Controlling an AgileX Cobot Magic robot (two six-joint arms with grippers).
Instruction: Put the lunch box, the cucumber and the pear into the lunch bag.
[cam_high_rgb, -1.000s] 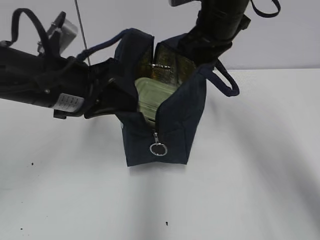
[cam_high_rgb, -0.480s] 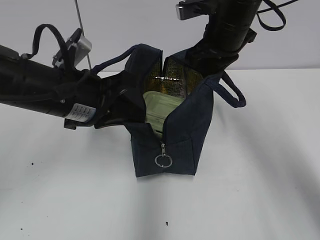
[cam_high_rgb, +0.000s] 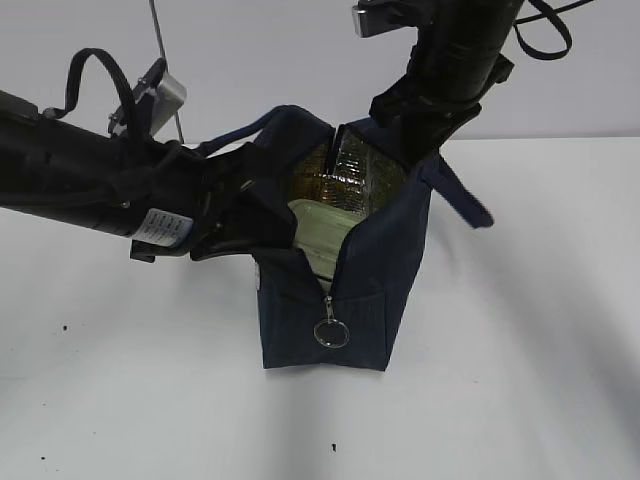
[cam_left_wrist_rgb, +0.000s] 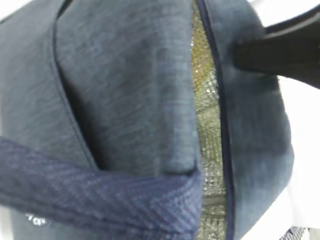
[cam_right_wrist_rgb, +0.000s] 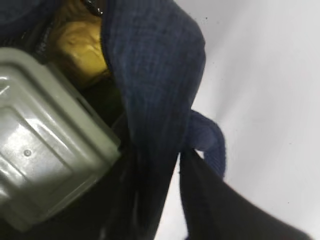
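Observation:
The navy lunch bag (cam_high_rgb: 375, 270) stands open on the white table, its foil lining (cam_high_rgb: 350, 170) showing. The lunch box (cam_high_rgb: 322, 232) with its sage-green lid lies inside; it also shows in the right wrist view (cam_right_wrist_rgb: 45, 150). The yellow pear (cam_right_wrist_rgb: 80, 42) lies in the bag behind the box. The cucumber does not show clearly. My left gripper (cam_high_rgb: 240, 215) is at the bag's left wall, shut on the fabric; its wrist view is filled by the bag's cloth (cam_left_wrist_rgb: 125, 90) and a handle strap (cam_left_wrist_rgb: 100, 197). My right gripper (cam_high_rgb: 405, 125) is letting go of the bag's right rim (cam_right_wrist_rgb: 150, 100).
The zipper's metal ring pull (cam_high_rgb: 331, 333) hangs on the bag's front end. A loose handle (cam_high_rgb: 462, 195) hangs off the right side. The white table (cam_high_rgb: 520, 380) has a few dark specks. A thin rod (cam_high_rgb: 155, 40) stands at the back left.
The bag and both arms shifted right, then the bag settled slightly lower. The right handle loop dropped from a raised loop to hanging. The left gripper stays on its rim; the right one is opening.

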